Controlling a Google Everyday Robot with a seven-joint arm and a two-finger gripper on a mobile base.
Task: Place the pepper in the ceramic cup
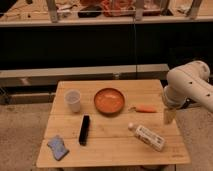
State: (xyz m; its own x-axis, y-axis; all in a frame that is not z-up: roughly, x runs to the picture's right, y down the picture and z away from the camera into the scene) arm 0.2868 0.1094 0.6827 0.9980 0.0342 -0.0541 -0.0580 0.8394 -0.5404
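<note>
Camera view: wooden bench seen from the front, all four edges in frame, with floor to the left and right of it. A grey ledge runs just behind the far edge, with dark wall above it. Open board: the front-centre strip between the blue sponge at the front-left corner and the white bottle at front right, plus the far-right corner behind the pepper. The pepper lies flat, right of centre and near the right edge, long axis roughly left-right. The ceramic cup stands upright at back left, mouth up, well apart from the pepper. The orange bowl sits between them, just beside the cup and near the pepper's left end, so it blocks the straight line from pepper to cup. A black bar-shaped object lies in front of the cup, end-on toward the front edge. The bottle lies on its side at an angle in front of the pepper, cap toward bench centre. The white arm comes in from the right and overhangs the right edge. The gripper hangs from it, pointing down at the right edge, just right of the pepper and apart from it. Can't tell how far open the jaws are or whether they hold or touch anything.
</note>
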